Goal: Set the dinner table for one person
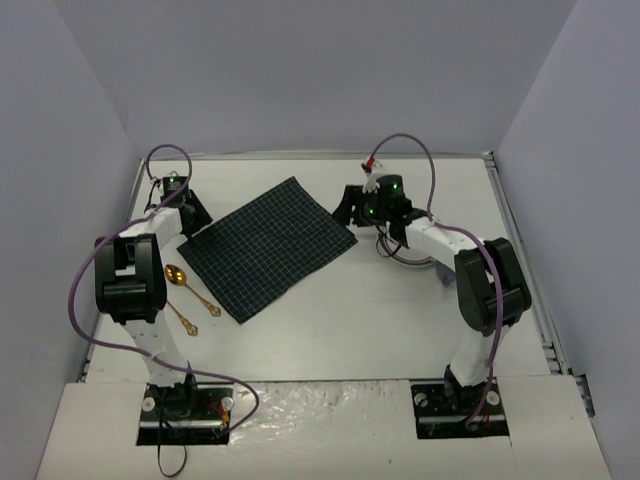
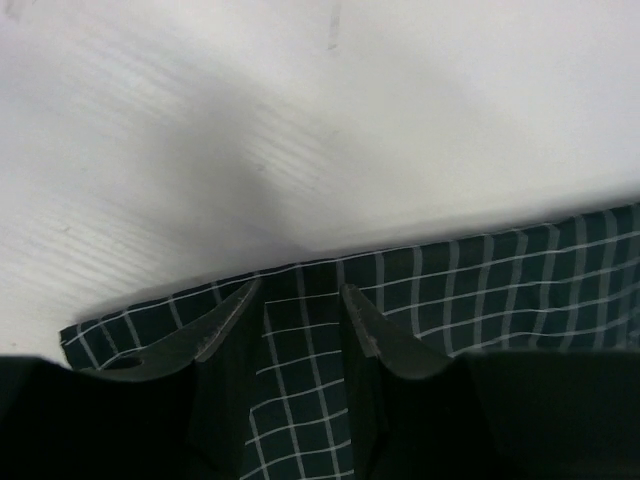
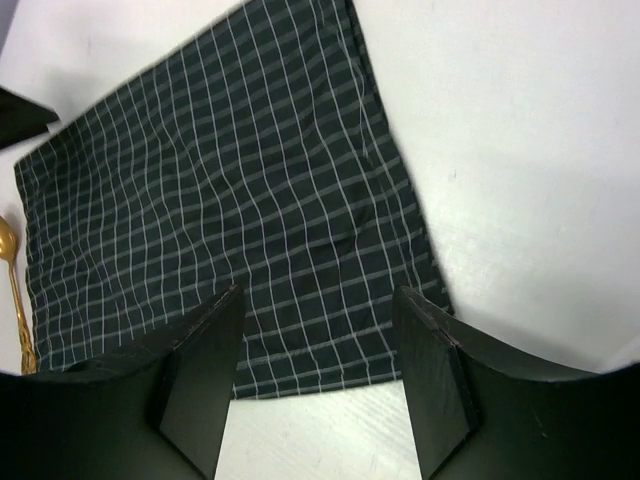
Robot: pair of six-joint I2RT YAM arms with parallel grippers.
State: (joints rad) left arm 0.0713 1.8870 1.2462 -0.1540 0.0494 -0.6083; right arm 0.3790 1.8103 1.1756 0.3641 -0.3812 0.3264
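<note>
A dark green checked cloth (image 1: pixel 265 245) lies flat on the white dinner table (image 1: pixel 330 320), turned like a diamond. My left gripper (image 1: pixel 190 215) is at the cloth's left corner. In the left wrist view it (image 2: pixel 300 290) is open, low over the cloth's edge (image 2: pixel 480 290), with cloth showing between the fingers. My right gripper (image 1: pixel 350 210) is at the cloth's right corner. In the right wrist view it (image 3: pixel 320 295) is part open and empty above the cloth's edge (image 3: pixel 220 180).
A gold spoon (image 1: pixel 188 288) and a second gold utensil (image 1: pixel 182 318) lie left of the cloth; the spoon's bowl shows in the right wrist view (image 3: pixel 8 250). A round grey rim (image 1: pixel 412 258) is mostly hidden under my right arm. Metal rails edge the table.
</note>
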